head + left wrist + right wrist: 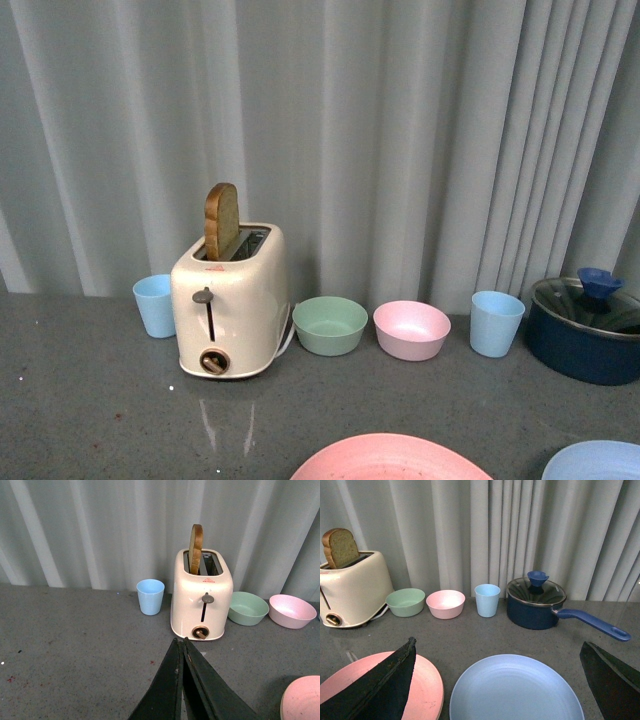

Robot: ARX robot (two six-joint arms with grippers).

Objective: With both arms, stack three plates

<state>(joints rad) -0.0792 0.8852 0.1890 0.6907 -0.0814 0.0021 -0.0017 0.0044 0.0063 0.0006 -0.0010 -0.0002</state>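
Two plates lie on the grey table near its front edge: a pink plate (390, 458) and, to its right, a light blue plate (600, 462). In the right wrist view the light blue plate (515, 690) sits between my spread fingers, and the pink plate (427, 690) lies partly behind one finger. My right gripper (497, 642) is open above the blue plate and holds nothing. My left gripper (180, 640) is shut and empty, hanging over bare table in front of the toaster. An edge of the pink plate (302, 700) shows beside it. Neither gripper appears in the front view.
Along the curtain at the back stand a blue cup (155, 305), a cream toaster (228, 305) holding a bread slice (221, 220), a green bowl (330, 325), a pink bowl (411, 329), another blue cup (496, 323) and a dark blue lidded pot (585, 330) with a long handle (592, 622).
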